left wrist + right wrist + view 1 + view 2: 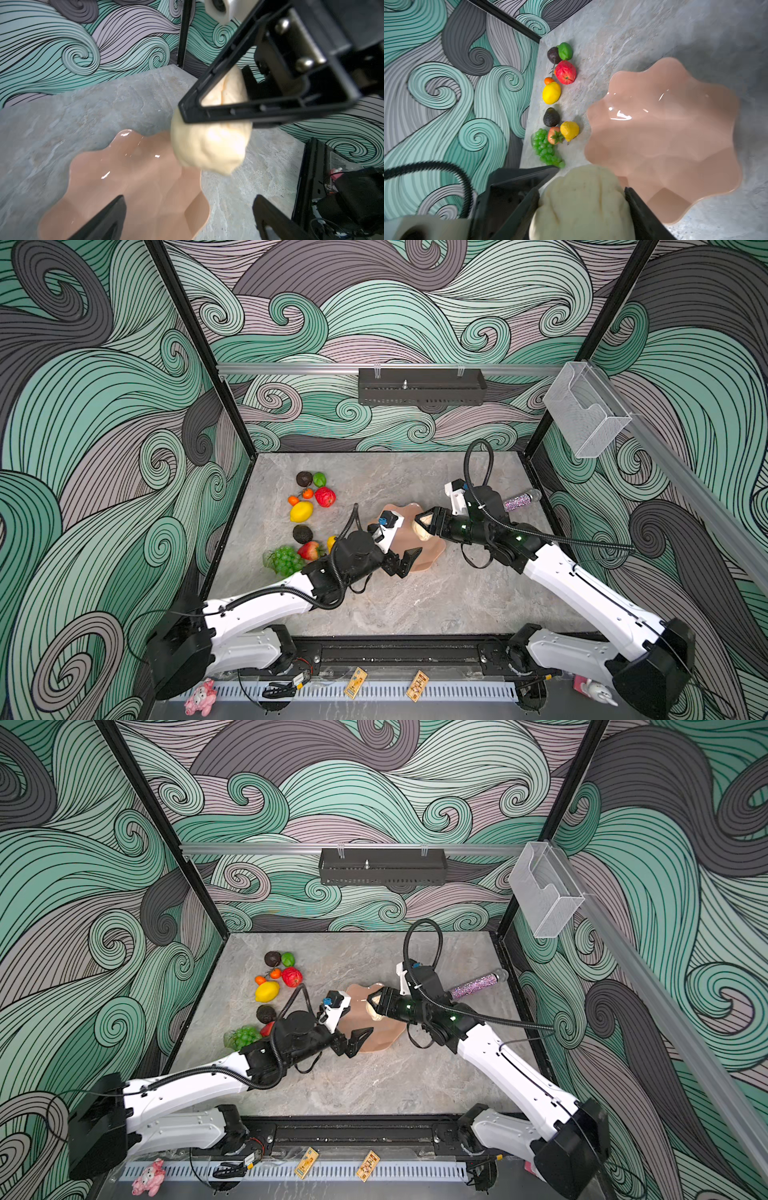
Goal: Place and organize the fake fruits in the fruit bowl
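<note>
My right claw is clamped on the beige bumpy ball, one finger on each side; it holds the ball above the pink bowl, over the bowl's right part in both top views. My left claw stands wide open over the bowl's near edge. The bowl sits mid-surface. The other fruits lie on the surface to its left, apart from it: lemon, apple and lime farther back; grapes, strawberry and dark avocado nearer my left arm.
</note>
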You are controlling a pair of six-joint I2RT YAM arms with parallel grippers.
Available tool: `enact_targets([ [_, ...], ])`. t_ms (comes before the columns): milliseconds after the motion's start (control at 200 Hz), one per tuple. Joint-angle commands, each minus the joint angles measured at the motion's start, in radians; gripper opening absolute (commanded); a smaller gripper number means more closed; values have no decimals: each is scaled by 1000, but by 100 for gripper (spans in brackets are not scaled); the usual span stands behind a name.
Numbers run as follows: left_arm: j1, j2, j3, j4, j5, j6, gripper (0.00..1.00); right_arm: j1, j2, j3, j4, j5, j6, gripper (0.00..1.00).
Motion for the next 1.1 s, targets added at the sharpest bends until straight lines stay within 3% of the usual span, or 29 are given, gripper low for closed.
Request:
enact_targets([
  [0,3,-127,-54,-142,-162,-99,99,25,74,29,-52,188,-157,48],
  [180,32,-331,-117,-359,-407,-219,99,86,241,54,-5,353,-245,49],
  [445,116,-528,-207,-460,-482,-287,99,152,454,66,142,499,-287,49],
  [846,130,-475,-195,-502,-520,-328,99,208,623,82,270,657,-333,50],
  [1096,132,-483,-198,-529,-579,-340,99,235,647,65,278,660,-336,52],
])
